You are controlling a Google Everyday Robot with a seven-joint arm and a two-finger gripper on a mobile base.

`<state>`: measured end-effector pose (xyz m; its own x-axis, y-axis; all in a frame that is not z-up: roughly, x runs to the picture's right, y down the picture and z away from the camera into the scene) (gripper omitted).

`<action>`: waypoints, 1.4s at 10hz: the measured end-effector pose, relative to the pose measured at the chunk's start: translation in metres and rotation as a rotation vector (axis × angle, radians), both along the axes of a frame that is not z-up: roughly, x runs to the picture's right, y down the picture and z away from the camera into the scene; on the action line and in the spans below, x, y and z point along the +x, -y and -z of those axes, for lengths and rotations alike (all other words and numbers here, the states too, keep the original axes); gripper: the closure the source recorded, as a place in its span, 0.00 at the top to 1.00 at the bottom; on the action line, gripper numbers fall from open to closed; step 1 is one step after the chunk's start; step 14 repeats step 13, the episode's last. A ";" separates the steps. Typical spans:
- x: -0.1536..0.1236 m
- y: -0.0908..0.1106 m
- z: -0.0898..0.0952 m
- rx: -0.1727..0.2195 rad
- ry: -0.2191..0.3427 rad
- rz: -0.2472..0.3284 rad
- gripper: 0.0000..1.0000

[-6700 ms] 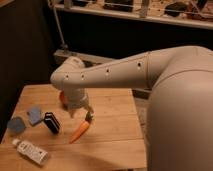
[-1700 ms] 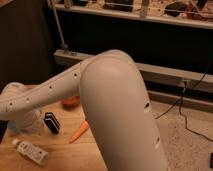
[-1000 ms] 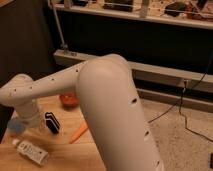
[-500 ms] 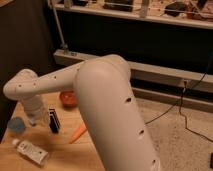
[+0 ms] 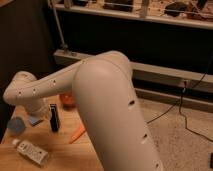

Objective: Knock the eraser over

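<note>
The jaws are hidden at the end of the white arm (image 5: 100, 95), and whether they are released or clenched cannot be told. The gripper (image 5: 44, 112) sits low over the left part of the wooden table (image 5: 62, 156), below the arm's bent wrist, which covers most of it. The arm itself fills the middle of the camera view, running from the lower right up and across to the left.

The eraser (image 5: 53, 119) stands upright on the table as a narrow black block with a pale mark at its top edge. It lies just to the right of the gripper; whether the two touch cannot be told.

A light-blue pad (image 5: 34, 120) lies flat just left of the eraser, partly under the wrist. A darker blue object (image 5: 16, 125) rests further left, near the table's edge. A white tube with print (image 5: 31, 151) lies on its side at the front left, apart from the eraser. A carrot (image 5: 77, 134) lies at a slant to the right of the eraser, its upper end close against the arm. An orange-red bowl (image 5: 67, 100) sits behind the eraser, partly hidden by the arm.
</note>
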<state>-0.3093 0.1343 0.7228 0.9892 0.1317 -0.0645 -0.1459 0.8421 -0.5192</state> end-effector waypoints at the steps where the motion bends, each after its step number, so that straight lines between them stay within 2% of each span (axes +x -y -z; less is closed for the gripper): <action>1: -0.001 0.001 0.007 0.020 0.009 -0.010 0.00; 3: -0.002 0.004 0.023 0.053 0.028 -0.041 0.00; 6: 0.003 0.009 0.039 0.071 0.029 -0.107 0.01; 7: 0.005 0.010 0.043 0.065 0.026 -0.134 0.04; 14: 0.004 0.009 0.044 0.062 0.027 -0.138 0.04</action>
